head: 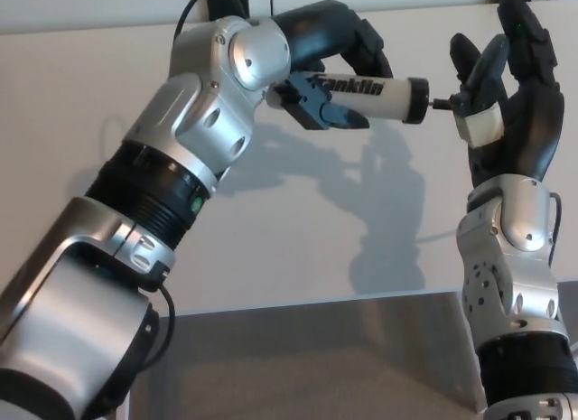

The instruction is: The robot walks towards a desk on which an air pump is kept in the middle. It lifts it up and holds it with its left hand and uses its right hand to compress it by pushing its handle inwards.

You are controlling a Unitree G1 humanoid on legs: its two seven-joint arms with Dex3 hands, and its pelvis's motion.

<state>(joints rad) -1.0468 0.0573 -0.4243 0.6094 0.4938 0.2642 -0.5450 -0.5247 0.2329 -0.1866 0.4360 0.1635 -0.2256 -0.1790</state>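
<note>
The air pump (375,88) is a white barrel with black lettering and a black end cap, held level above the white desk (271,248). My left hand (330,54) is shut on the barrel, fingers wrapped over its top and thumb underneath. A short length of thin rod shows between the cap and the black handle (479,126). The handle rests against the palm of my right hand (515,99), whose fingers point up and are spread, with the thumb beside the rod.
The desk's front edge (298,303) runs across the lower part of the head view, with grey-brown floor (316,366) below it. A dark cable (194,9) hangs behind my left wrist. Shadows of both arms fall on the desk.
</note>
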